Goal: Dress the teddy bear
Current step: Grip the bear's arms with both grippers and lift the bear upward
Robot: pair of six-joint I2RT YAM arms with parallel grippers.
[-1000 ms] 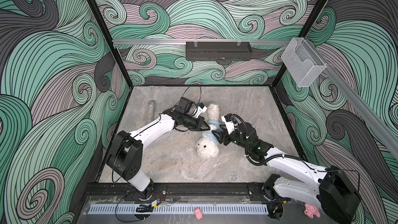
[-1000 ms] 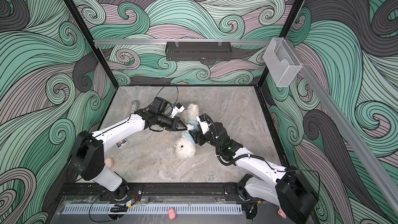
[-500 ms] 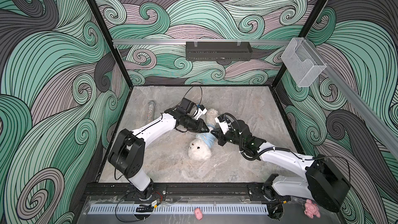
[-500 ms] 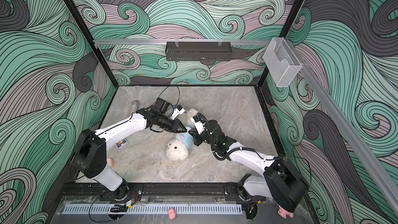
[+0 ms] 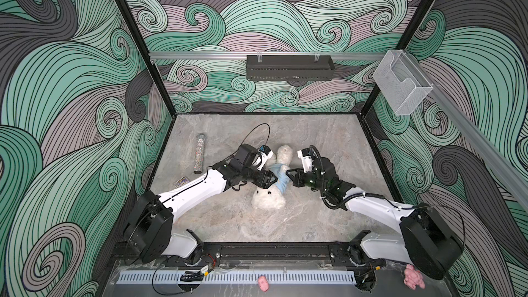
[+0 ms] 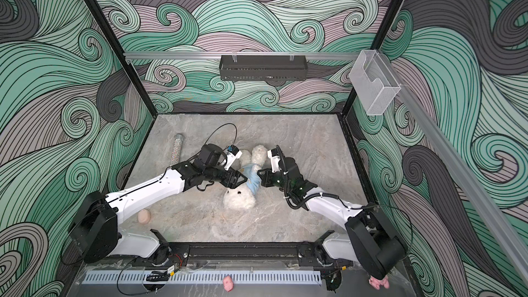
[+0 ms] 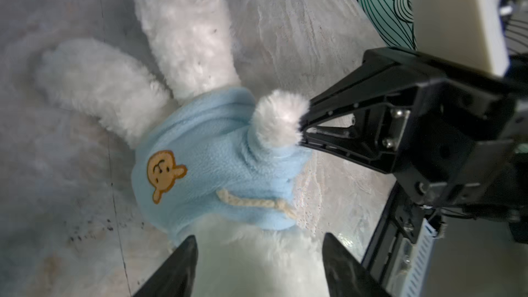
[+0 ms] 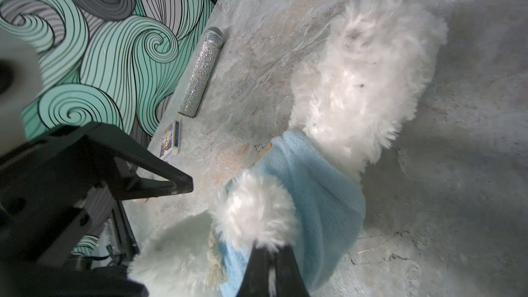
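The teddy bear [image 5: 268, 199] [image 6: 238, 200] lies on its back mid-table, head toward the front and legs toward the back. It wears a light blue hoodie [image 5: 279, 180] [image 7: 211, 172] [image 8: 323, 195] with a brown bear patch. My left gripper [image 5: 268, 182] [image 6: 241, 180] [image 7: 260, 241] is open at the bear's left side, its fingers wide apart over the white fur below the hoodie's collar. My right gripper [image 5: 288, 173] [image 6: 259, 172] [image 8: 268, 250] is shut on the fluffy paw [image 7: 277, 115] [image 8: 254, 210] that pokes out of the sleeve.
A glittery silver cylinder [image 5: 200, 154] [image 8: 201, 72] and a small card box [image 5: 183, 180] lie at the table's left. A peach ball [image 6: 144, 216] sits by the left arm's base. Pink plush toys [image 5: 263, 282] [image 5: 413, 277] lie beyond the front rail.
My left gripper has opened and let go of the hoodie. My right gripper has shut on the bear's paw. The bear has shifted slightly toward the front left.
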